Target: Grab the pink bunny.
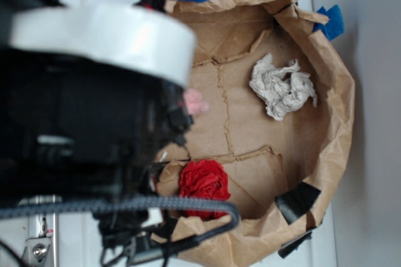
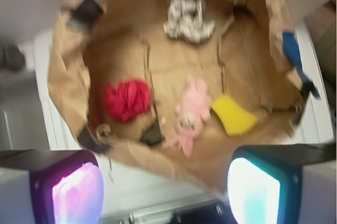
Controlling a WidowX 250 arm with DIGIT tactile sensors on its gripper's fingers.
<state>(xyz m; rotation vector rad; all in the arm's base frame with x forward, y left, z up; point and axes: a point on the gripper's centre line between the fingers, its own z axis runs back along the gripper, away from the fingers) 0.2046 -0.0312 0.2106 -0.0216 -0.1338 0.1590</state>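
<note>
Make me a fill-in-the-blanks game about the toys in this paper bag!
1. The pink bunny lies between the red cloth ball and the ____ sponge.
2. The crumpled paper lump is ____ in color.
3. All the toys sit inside a brown ____ bag.
4. The gripper is open and holds ____.

Answers: yellow, white, paper, nothing

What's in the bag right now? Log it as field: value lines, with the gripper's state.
container: brown paper bag, open at the top
target: pink bunny, lying on the bag floor
beside target: yellow sponge, touching or nearly so
other items: red cloth ball; white crumpled paper at the far side
gripper: open, above the bag's near edge, holding nothing
exterior view: arm hides most of the bunny
</note>
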